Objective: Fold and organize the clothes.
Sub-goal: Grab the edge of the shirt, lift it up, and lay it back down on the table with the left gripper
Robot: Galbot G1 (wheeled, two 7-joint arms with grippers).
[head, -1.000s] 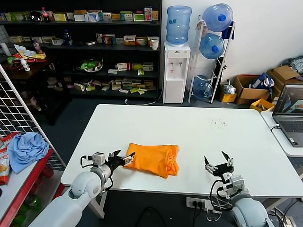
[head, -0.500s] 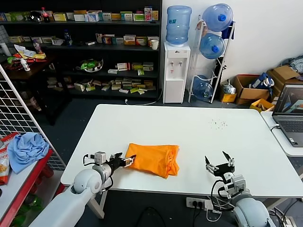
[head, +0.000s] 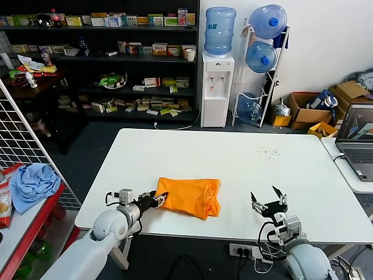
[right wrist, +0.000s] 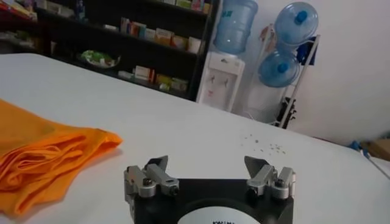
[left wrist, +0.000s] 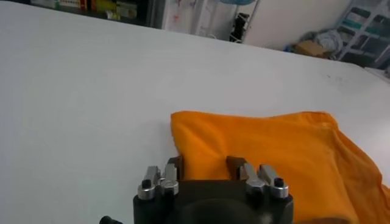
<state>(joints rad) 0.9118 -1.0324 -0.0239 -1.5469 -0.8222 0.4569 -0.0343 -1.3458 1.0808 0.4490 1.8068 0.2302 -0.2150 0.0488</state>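
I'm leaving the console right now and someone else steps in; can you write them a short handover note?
Left pincer: open, low on the white table, its fingers straddling the left edge of the orange T-shirt; not closed on the cloth.
Right pincer: open, empty, parked near the table's front right, apart from the shirt.
Shirt: folded into a compact bundle near the front edge, slightly rumpled.
Left to do: decide whether another fold or tidying is needed, probably starting from that left edge.

Smooth pale grey-white arm shells are seen, each ending in a black claw [head: 156, 199] with silver-screwed metal fingers [right wrist: 148, 177]; thin black cables are looped beside both wrists.
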